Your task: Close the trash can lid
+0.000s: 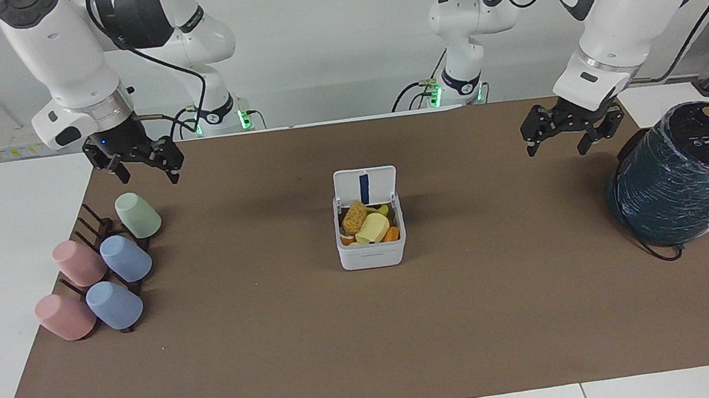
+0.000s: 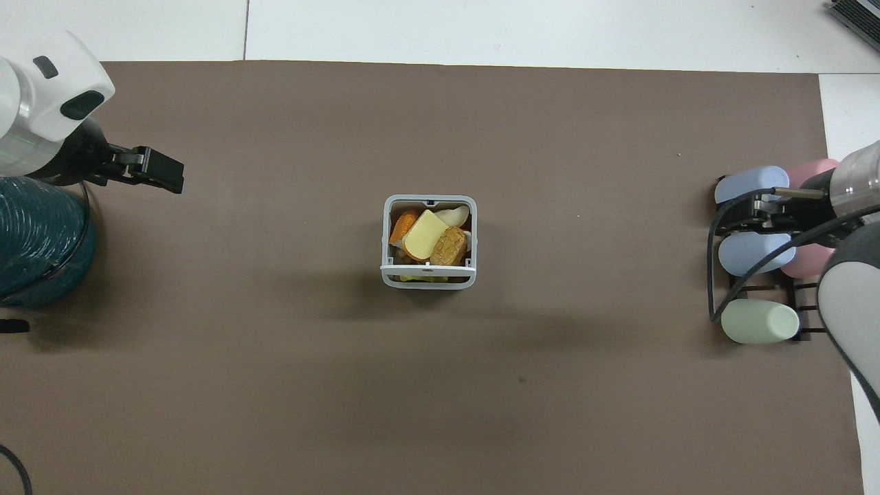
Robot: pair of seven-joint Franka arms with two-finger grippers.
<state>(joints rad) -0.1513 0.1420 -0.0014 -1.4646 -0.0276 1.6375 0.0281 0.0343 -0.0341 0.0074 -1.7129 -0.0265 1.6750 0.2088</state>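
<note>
One trash can (image 1: 372, 250) stands on the brown mat (image 1: 277, 341), midway between two grippers. Its lid (image 1: 365, 186) is up, hinged at the edge nearer the robots, blue strip facing away from them. Inside lie several food pieces (image 1: 367, 223), yellow, orange and brown. Five cups (image 1: 118, 259) lie on a dark rack (image 1: 94, 228): two pink, two blue, one green. One teal cylinder (image 1: 686, 178) with a black top leans at the left arm's end of the table.

The left gripper (image 1: 559, 135) hangs in the air with its jaws apart, gripping nothing, beside the cylinder and well apart from the can. The right gripper (image 1: 148, 170) hangs by the rack, jaws also apart and empty, equally far from the can. Both arms wait.

The facing view shows the lid's inner face and the can's front with its faint label; from overhead the lid is only a thin white bar (image 2: 427, 270) across the can's (image 2: 429, 282) near rim. Overhead, the right gripper (image 2: 756, 214) covers the blue cups (image 2: 753, 220), while the left gripper (image 2: 155, 170) shows edge-on past the cylinder (image 2: 34, 240).
</note>
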